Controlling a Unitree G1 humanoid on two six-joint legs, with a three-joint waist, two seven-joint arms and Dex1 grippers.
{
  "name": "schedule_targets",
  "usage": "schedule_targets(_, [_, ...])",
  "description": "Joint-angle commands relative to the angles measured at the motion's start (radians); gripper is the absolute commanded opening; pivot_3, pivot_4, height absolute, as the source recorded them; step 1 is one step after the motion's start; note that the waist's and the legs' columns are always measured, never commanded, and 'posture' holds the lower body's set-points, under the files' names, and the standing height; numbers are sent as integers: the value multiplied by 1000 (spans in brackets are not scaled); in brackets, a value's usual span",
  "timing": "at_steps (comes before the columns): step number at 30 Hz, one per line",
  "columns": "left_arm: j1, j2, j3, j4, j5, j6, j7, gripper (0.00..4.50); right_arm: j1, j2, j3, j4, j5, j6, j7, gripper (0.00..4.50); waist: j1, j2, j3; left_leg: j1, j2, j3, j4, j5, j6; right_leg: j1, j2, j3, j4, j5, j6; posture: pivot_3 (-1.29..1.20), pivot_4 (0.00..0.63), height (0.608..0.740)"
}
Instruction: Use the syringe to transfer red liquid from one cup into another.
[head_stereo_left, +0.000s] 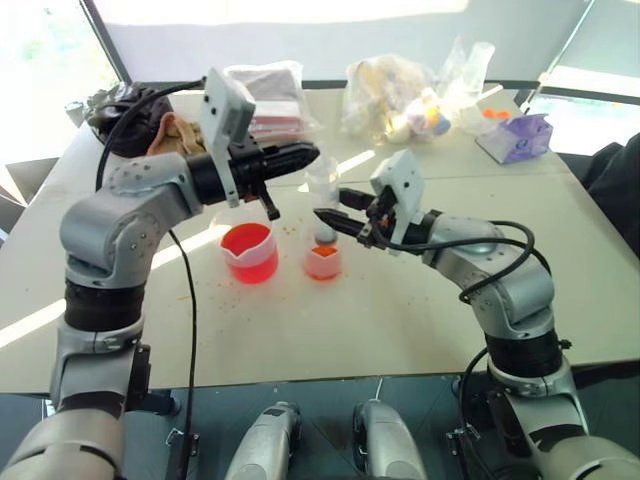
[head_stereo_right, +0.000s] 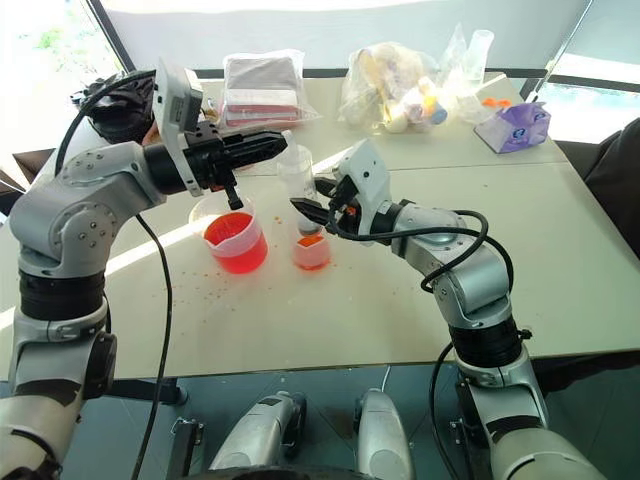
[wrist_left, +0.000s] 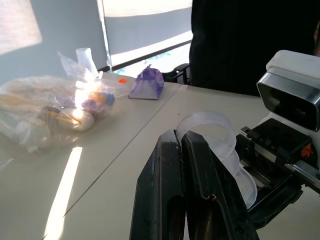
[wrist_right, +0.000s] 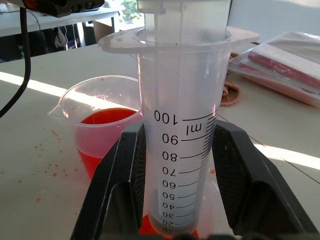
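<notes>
The syringe stands upright with its tip down in the smaller clear cup, which is orange-red at its base. My right gripper is shut on the syringe barrel, one black finger on each side; the plunger sits low in the barrel. My left gripper is shut, its tips right at the plunger's round head on top of the syringe. The wider spouted beaker holds red liquid and stands just left of the small cup.
Red drops speckle the table around the beaker. At the back lie a wrapped packet, clear bags of items, a purple tissue box and a black bag. Something dark stands past the table's right edge.
</notes>
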Motion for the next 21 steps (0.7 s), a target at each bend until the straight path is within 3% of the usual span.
schedule_targets(1, [35, -3, -64, -19, 1, 23, -44, 22, -88, 5, -102, -62, 44, -22, -31, 1442, 0, 0, 0, 0, 0, 0, 0, 0, 0, 0, 0, 0, 0, 0, 0, 0, 150, 734])
schedule_targets(16, [-19, -10, -1, -9, -63, 83, -14, 22, -48, -2, -98, -128, 177, 50, -17, 1442, 0, 0, 0, 0, 0, 0, 0, 0, 0, 0, 0, 0, 0, 0, 0, 0, 150, 734])
schedule_targets(21, [-25, -1, 14, -27, -81, 96, -19, 1357, -46, -10, -97, -129, 191, 50, -16, 1442, -1, 0, 0, 0, 0, 0, 1, 0, 0, 0, 0, 0, 0, 0, 0, 0, 150, 734])
